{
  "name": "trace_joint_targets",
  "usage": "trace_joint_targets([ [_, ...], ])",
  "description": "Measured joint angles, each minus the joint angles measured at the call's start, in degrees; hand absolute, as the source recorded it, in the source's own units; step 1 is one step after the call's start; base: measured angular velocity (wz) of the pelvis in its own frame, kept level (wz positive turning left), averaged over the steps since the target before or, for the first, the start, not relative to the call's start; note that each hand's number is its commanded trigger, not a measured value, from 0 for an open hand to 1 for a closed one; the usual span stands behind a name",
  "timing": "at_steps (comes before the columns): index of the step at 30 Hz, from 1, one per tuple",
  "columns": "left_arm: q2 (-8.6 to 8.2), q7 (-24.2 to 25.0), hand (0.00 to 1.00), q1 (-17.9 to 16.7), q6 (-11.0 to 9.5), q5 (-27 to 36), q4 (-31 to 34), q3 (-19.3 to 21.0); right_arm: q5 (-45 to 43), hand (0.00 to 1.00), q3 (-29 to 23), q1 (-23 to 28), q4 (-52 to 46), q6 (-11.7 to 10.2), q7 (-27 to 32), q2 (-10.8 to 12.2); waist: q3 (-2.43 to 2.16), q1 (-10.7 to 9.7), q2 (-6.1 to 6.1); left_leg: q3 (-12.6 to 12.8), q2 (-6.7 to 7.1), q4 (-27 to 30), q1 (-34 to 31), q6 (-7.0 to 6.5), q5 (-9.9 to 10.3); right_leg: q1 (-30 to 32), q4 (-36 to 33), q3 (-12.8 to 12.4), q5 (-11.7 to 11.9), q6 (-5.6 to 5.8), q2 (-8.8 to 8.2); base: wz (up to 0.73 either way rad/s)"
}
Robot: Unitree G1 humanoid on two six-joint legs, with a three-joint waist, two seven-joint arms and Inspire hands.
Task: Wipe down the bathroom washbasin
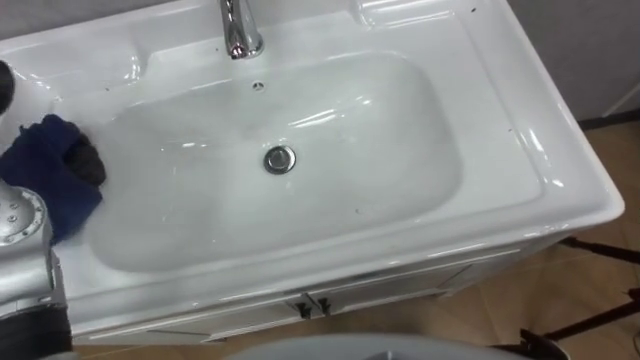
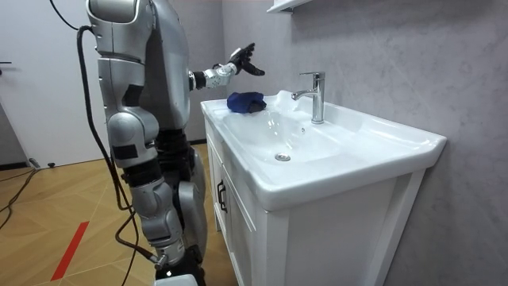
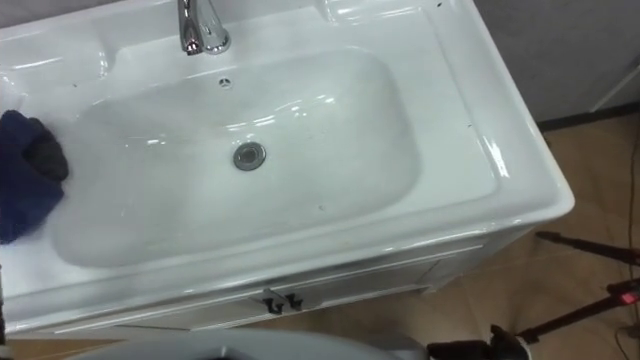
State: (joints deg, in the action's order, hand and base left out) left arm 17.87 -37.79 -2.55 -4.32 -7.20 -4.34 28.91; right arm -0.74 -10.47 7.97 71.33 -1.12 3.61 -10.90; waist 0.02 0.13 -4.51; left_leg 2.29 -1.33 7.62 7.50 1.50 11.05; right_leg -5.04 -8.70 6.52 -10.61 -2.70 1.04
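Observation:
A crumpled dark blue cloth (image 1: 45,170) lies on the white basin's (image 1: 330,215) left rim, hanging slightly into the bowl. My left hand (image 2: 242,59) hovers just above it with its fingers spread and straight, holding nothing. In the left eye view a bit of the dark hand (image 1: 87,160) shows at the left edge, and the silver wrist comes in at the lower left. The bowl is wet and glossy, with a chrome drain (image 1: 280,159) in its middle.
A chrome faucet (image 1: 238,30) stands at the back centre of the sink. White cabinet doors (image 1: 310,302) sit below the front edge. Dark stand legs (image 1: 590,250) cross the wooden floor at the right. I stand upright close against the cabinet's front.

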Motion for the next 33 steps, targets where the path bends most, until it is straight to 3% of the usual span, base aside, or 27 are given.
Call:
trace_joint_targets([
  [4, 0.14, -0.9, 0.00, -0.3, 0.0, 0.0, -0.1, 2.9, -1.9, 0.00, 0.0, 1.0, -0.2, 1.0, -0.1, -0.1, 0.03, 2.3, -0.20, -0.1, 0.02, -0.1, -0.4, 0.00, 0.0, 0.0, 0.0, 0.3, 0.0, 0.01, -0.05, 0.01],
  [9, 0.79, -2.3, 0.00, -3.9, 0.0, 0.8, -1.2, 6.7, -2.1, 0.00, 0.1, 2.2, 0.0, 1.5, 0.0, -0.3, 0.02, 5.1, -0.64, -0.5, 0.22, 0.1, -0.7, 0.00, 0.0, 0.2, 0.1, 1.5, 0.0, 0.07, -0.36, 0.13],
  [12, 1.10, -3.3, 0.00, -4.7, 0.0, 5.7, -5.2, 10.4, -2.2, 0.00, 0.1, 2.1, -0.1, 2.3, 0.2, -0.7, -0.17, 7.0, -1.08, -1.4, 0.41, 0.2, -1.0, 0.00, 0.0, 0.3, 0.1, 1.8, -0.3, 0.30, -0.82, 0.12],
  [14, 1.21, -4.0, 0.00, -6.3, -0.1, 11.1, -8.0, 12.8, -2.6, 0.00, 0.1, 2.7, -0.4, 2.4, 0.2, -1.2, -0.61, 8.2, -1.57, -2.6, 0.82, 0.2, -0.9, -0.06, 0.0, 0.0, 0.0, 2.9, -0.5, 0.49, -1.01, 0.17],
  [20, 1.07, -6.5, 0.00, -10.6, -0.4, 18.2, -21.9, 16.4, -3.9, 0.00, 0.3, 3.2, -3.2, 3.1, -0.1, -1.4, -0.84, 11.3, -1.53, -3.3, 1.47, 0.2, -1.1, -0.12, -0.1, 0.1, -0.1, 3.7, -0.9, 1.00, -1.73, 0.08],
  [23, 0.99, -7.1, 0.00, -12.3, -0.3, 21.3, -27.7, 16.5, -3.8, 0.00, 0.3, 3.2, -4.5, 3.7, -0.1, -1.5, -0.82, 11.2, -1.41, -4.4, 1.78, 0.2, -1.2, -0.13, -0.1, -0.4, -0.1, 4.7, -1.1, 1.18, -1.99, 0.20],
  [27, 0.16, -7.0, 0.00, -16.2, -0.3, 26.5, -36.8, 15.9, -3.7, 0.00, 0.3, 3.2, -4.6, 3.7, -0.1, -1.0, -0.79, 11.3, -0.22, -4.9, 2.10, 0.2, -0.9, -0.14, -0.1, -1.1, -0.1, 5.4, -1.4, 1.48, -2.41, 0.10],
  [30, -1.69, -7.0, 0.00, -17.6, -0.3, 26.8, -43.2, 14.5, -3.8, 0.00, 0.7, 2.8, -4.4, 3.7, -0.1, -1.0, -0.76, 11.2, 0.62, -4.8, 2.13, 0.2, -1.1, -0.24, 0.0, -1.1, 0.0, 5.7, -1.4, 1.50, -2.80, 0.03],
  [33, -4.37, -6.2, 0.00, -17.8, -0.3, 27.1, -50.5, 9.7, -2.7, 0.00, 0.8, 2.2, -2.3, 3.8, -0.2, -1.0, -0.58, 10.9, 1.43, -4.8, 2.19, 0.2, -0.9, -0.34, 0.0, -1.6, 0.0, 6.1, -1.4, 1.58, -2.93, 0.06],
])
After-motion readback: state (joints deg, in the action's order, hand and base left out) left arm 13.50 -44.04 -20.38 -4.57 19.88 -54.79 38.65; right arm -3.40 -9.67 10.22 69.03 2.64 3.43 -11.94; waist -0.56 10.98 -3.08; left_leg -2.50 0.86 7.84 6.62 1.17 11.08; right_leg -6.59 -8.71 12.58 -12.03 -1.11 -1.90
